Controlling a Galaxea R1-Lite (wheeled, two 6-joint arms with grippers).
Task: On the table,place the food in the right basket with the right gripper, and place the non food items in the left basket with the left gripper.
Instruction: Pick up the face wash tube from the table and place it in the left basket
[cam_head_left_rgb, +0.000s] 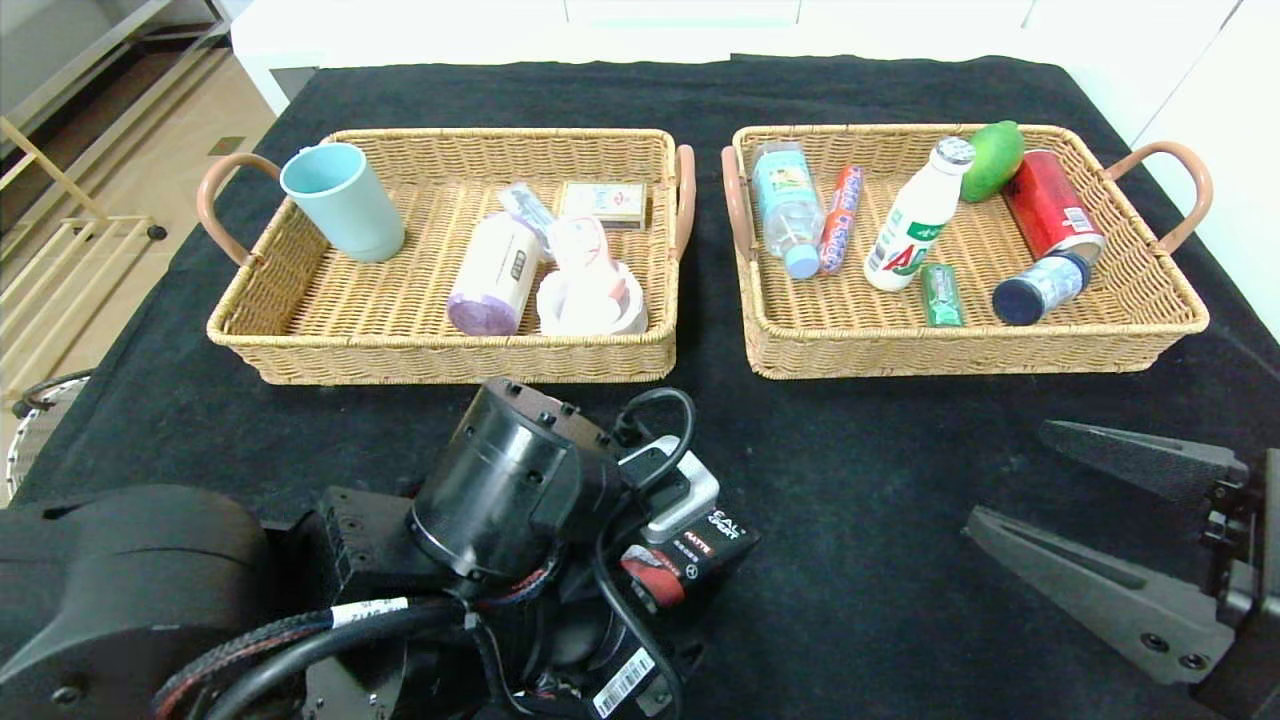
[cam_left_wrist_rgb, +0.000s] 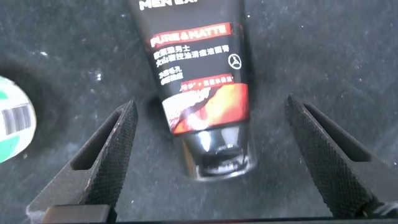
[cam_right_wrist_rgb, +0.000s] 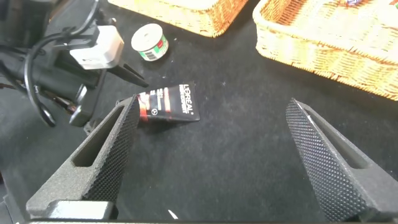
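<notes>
A black tube of men's face wash (cam_head_left_rgb: 690, 560) lies flat on the black table (cam_head_left_rgb: 860, 480), near the front edge, at about 5 o'clock from the left basket (cam_head_left_rgb: 450, 355). The left gripper (cam_left_wrist_rgb: 211, 162) hangs directly over it with its fingers spread wide, one to each side of the tube and neither touching. In the left wrist view the tube's long axis runs across the line between the two fingertips, its cap end lying midway between them, so closing would likely pinch it across its width near the cap. The right gripper (cam_head_left_rgb: 1040, 500) is also open, raised at about 3 o'clock from the tube, well apart. A small green-and-white roll (cam_right_wrist_rgb: 150, 42) lies near the tube.
</notes>
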